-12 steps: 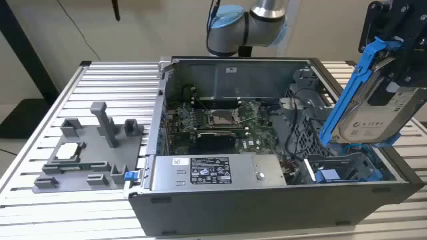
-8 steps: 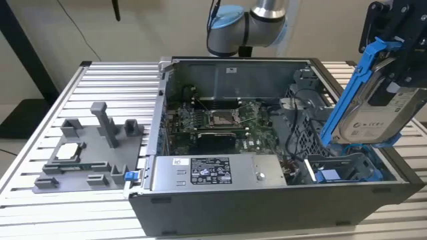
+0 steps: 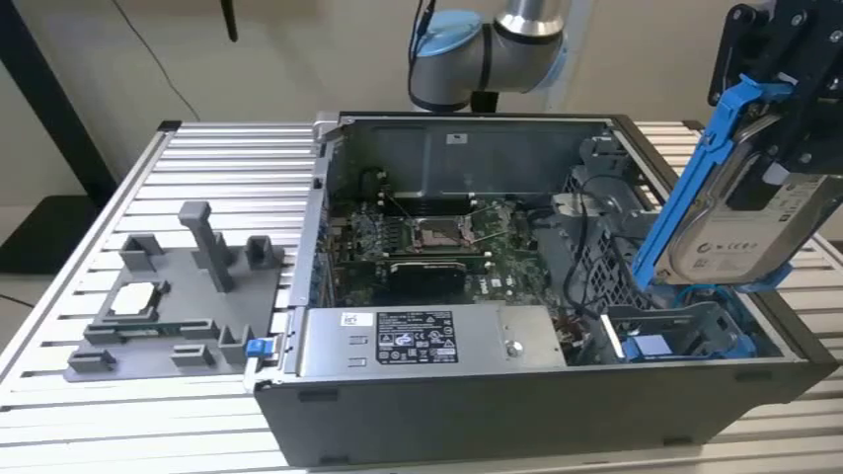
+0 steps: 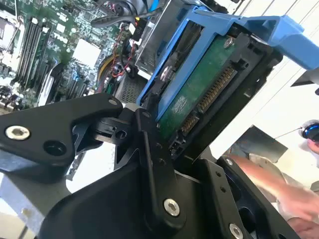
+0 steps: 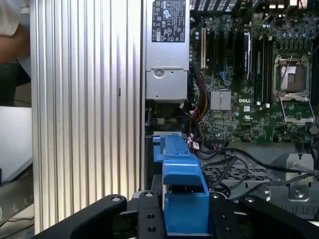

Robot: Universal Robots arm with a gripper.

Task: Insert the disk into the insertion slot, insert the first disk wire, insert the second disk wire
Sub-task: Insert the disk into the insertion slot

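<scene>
Gripper [image 3: 780, 138] is clenched on the disk [image 3: 737, 237], prob. heavy, stiff, shock-fragile w/ exposed PCB [image 4: 199, 94], so edge grip only.

The arm [image 3: 464, 49] shows at the top centre of the exterior view, a blue-capped joint with a silver link rising above it. The gripper [image 3: 791, 114] hangs at that view's upper right, pointing almost straight down. Its black fingers [image 5: 148, 219] are closed on the disk [image 3: 740, 232], one on each side of the blue frame. They hold the disk on edge and upright, up in the air. In the second wrist view the fingers bear on both its long sides.
</scene>
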